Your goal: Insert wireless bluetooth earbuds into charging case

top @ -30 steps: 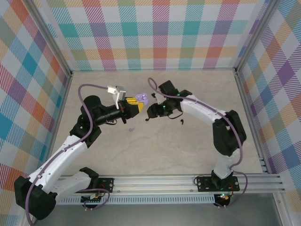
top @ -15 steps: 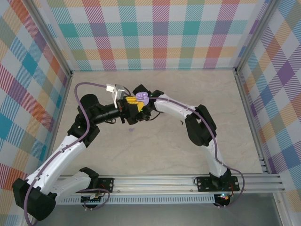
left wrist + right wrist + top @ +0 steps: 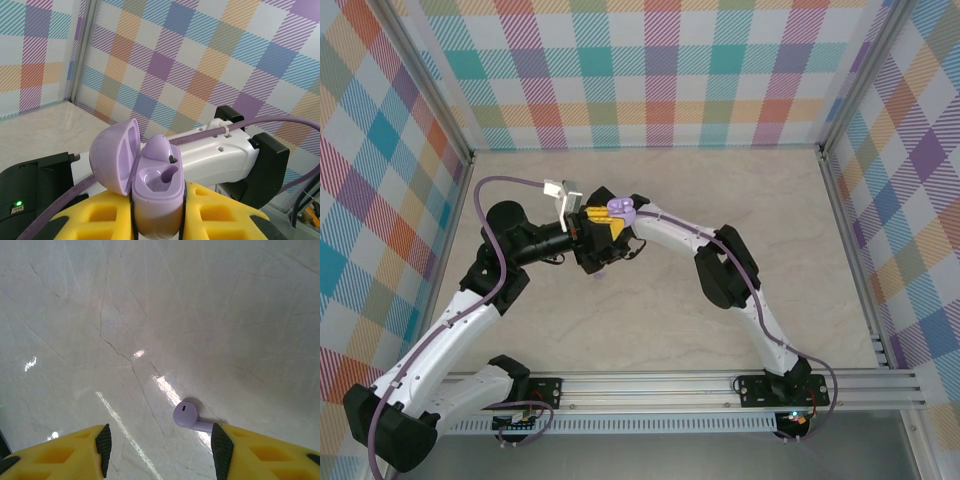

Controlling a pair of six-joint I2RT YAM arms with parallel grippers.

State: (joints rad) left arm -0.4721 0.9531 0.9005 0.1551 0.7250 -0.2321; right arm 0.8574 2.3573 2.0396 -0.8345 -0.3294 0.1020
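- Loose lilac earbud (image 3: 186, 414) lies on the surface (image 3: 150, 300) between the fingers of my right pincer (image 3: 162, 447). Its stem runs toward one pad tip and sits just beside it; can't tell if they touch.
- Right pincer: fingers part open, gripping nothing, low over the surface.
- Second lilac earbud (image 3: 159, 147) is seated in the far slot of the charging case (image 3: 155, 197). The near socket (image 3: 162, 176) is bare.
- Case lid (image 3: 116, 157) is flipped open to one side.
- Left pincer (image 3: 159, 217) is clamped on the case body with yellow pads on both sides, holding it above the surface with the opening up.
- Change, right side: 1 s ago my right pincer (image 3: 600, 256) sat out to the right of the case (image 3: 620, 207), roughly level with it. 0.5 s ago it had tucked in against the case. Now it sits below and slightly left of it, over the spot where the loose earbud lay in the open.
- Right arm (image 3: 725, 265): the elbow has pulled in from the right side toward centre. The forearm now crosses just behind the case and shows as a white link (image 3: 215, 157) in the left wrist view.
- Change, left side: left pincer (image 3: 607, 226) and case have hardly moved. The grip and open lid are unchanged.
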